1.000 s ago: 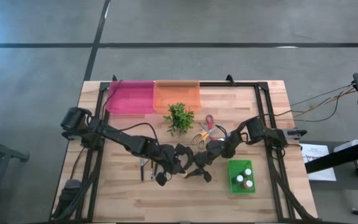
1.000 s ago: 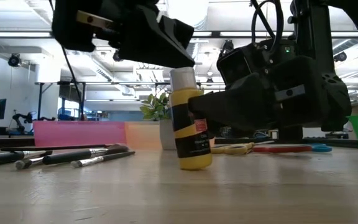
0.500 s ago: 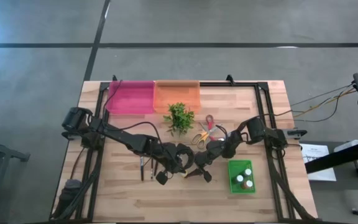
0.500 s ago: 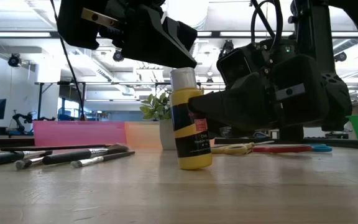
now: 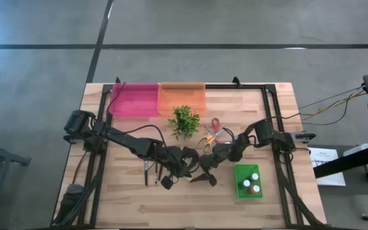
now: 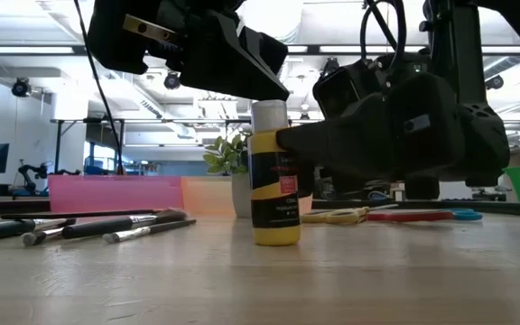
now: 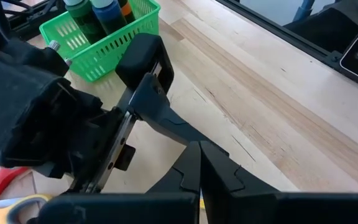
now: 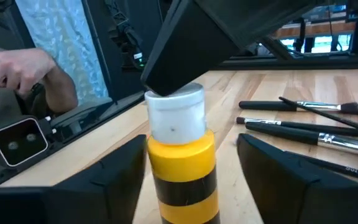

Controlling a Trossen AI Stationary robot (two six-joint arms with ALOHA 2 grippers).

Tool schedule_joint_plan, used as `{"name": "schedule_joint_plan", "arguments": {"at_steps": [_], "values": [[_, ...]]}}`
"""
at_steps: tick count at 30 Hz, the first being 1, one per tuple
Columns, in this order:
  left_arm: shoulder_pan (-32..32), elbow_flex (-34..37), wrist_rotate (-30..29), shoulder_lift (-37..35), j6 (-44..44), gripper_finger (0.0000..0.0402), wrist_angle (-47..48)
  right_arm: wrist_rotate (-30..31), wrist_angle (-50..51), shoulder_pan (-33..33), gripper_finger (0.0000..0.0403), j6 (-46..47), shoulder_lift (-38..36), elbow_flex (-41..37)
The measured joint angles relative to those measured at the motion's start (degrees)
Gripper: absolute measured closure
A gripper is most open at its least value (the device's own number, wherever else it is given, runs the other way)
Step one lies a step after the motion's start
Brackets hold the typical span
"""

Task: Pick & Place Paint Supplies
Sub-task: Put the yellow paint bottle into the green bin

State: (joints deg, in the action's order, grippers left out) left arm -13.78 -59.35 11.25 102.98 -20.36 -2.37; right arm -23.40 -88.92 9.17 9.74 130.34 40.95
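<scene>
A yellow paint bottle [image 6: 274,176] with a black band and white cap stands upright on the table centre, also in the right wrist view [image 8: 180,168]. My right gripper [image 8: 191,140] is open and level with it, one finger on each side of the body. My left gripper [image 6: 273,90] [image 7: 199,168] is shut and comes down onto the cap from above. Dark-handled brushes [image 6: 97,224] [image 5: 151,171] lie flat on the table to the bottle's left. My left gripper rests its shut fingertips [image 8: 185,56] on the top edge of the bottle's white cap [image 8: 166,96], slanting down from above. The bottle stands upright with its base on the table. My right gripper has one finger [image 8: 126,171] close against the bottle's side; whether it touches, I cannot tell.
A green basket [image 5: 248,182] with small bottles stands at the right near side. Scissors [image 5: 209,135] and a leafy plant [image 5: 184,119] lie behind the arms. Pink [image 5: 134,99] and orange [image 5: 182,98] trays sit at the far edge. A person's hand [image 8: 36,74] shows beyond the table.
The bottle was tilted and now stands upright, slightly farther left in the low view. The right gripper beside it has shifted a little.
</scene>
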Motion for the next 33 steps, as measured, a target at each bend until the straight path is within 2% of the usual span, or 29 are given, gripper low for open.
{"name": "schedule_joint_plan", "arguments": {"at_steps": [5,17,33], "values": [[0.0,0.0,0.2,0.0,0.0,0.0396,-0.1,-0.5,0.1,0.0,0.0123,0.5,-1.6,-1.1],[0.0,0.2,0.2,-0.2,-0.8,0.0393,-2.7,-0.5,3.3,0.4,0.0119,-1.5,-9.3,-6.2],[0.1,0.7,-2.2,-3.8,-5.5,0.0321,-2.5,-0.5,3.4,0.4,0.0119,-2.1,-9.5,-6.6]]}}
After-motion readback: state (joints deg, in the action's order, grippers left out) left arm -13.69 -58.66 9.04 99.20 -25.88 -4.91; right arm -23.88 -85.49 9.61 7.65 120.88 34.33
